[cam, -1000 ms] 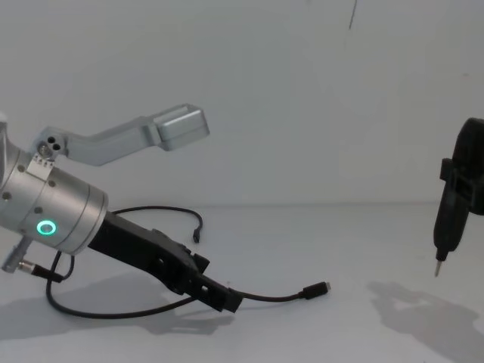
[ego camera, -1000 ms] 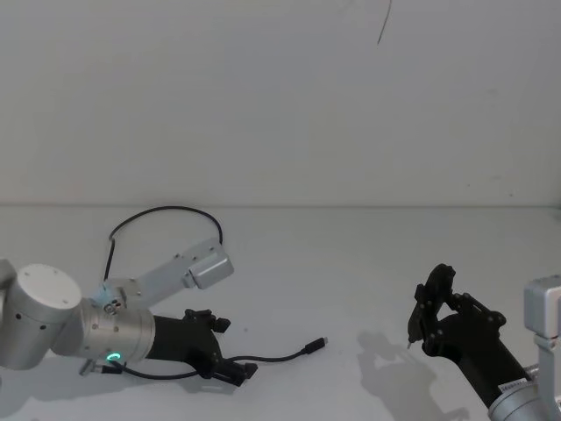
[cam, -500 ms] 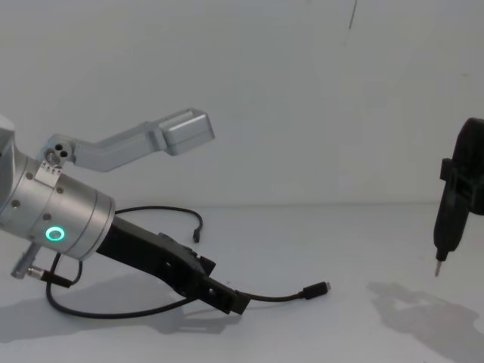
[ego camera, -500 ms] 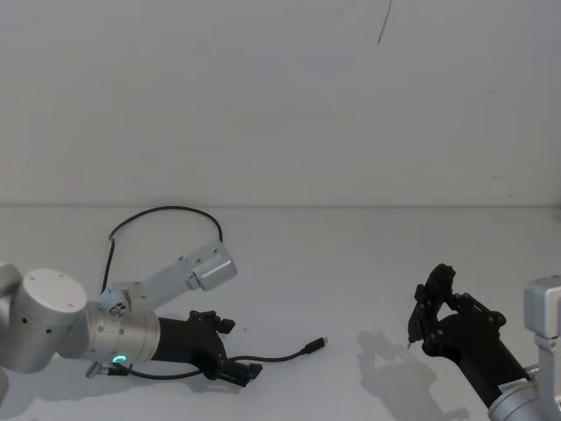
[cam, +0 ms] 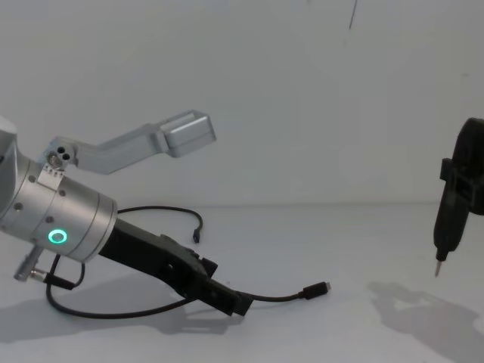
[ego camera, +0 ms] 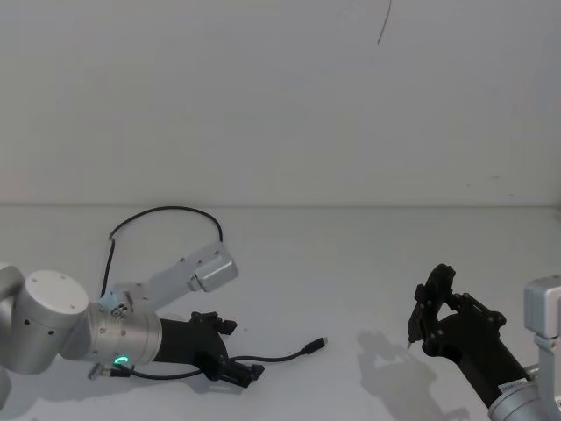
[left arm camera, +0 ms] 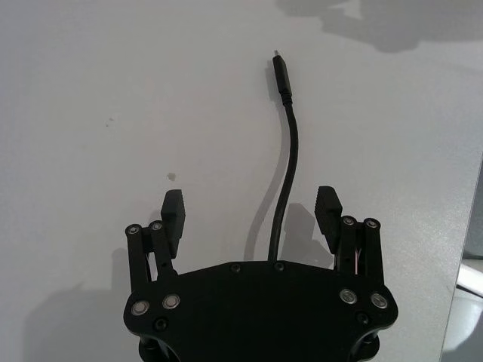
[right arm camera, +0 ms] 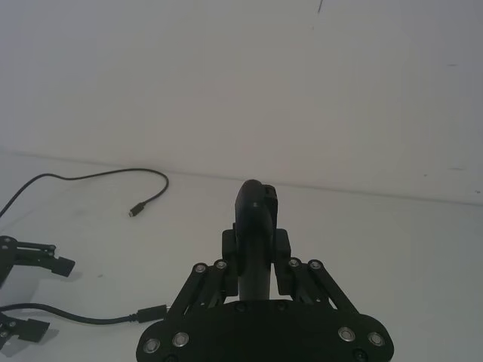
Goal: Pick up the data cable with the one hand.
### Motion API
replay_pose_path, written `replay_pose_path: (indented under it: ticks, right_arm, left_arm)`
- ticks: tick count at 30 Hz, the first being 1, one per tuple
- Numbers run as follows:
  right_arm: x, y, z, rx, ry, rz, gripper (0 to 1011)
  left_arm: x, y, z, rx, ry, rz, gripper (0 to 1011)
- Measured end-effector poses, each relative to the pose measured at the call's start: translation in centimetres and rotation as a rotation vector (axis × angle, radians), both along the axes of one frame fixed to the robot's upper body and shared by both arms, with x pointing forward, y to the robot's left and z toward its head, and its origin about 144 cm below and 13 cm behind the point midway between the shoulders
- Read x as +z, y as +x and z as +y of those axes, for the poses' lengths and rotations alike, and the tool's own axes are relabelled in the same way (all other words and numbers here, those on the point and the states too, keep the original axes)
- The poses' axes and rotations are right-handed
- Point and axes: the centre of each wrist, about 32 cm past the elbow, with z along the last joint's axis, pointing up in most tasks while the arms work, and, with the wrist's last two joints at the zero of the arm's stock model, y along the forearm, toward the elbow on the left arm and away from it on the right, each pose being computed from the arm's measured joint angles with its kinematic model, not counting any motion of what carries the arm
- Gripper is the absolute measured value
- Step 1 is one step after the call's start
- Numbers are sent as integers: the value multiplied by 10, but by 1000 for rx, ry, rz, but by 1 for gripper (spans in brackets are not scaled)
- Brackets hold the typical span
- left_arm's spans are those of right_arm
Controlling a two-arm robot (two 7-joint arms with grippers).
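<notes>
While the left claw is spreading around the data cable, its light, floppy-looking middle is seeming easiest to pinch; the right claw is squeezing a pen.

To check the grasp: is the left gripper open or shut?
Open: the left gripper's fingers stand apart, with the data cable lying between them, not clamped.

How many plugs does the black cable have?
2. One plug lies ahead of the left gripper; the other plug lies farther back. The right gripper holds a pen-like tool aside.
</notes>
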Motion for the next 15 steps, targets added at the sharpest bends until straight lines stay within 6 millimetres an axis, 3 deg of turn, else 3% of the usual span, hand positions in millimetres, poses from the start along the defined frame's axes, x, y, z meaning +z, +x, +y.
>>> replay_pose_path:
  ticks: [9, 15]
  right_arm:
    - [0, 0, 0, 0, 0, 0, 263]
    - [0, 0, 0, 0, 0, 0, 263]
  left_arm:
    - [-1, 1, -2, -13, 3, 5, 1001]
    - [-1, 1, -4, -19, 5, 8, 890]
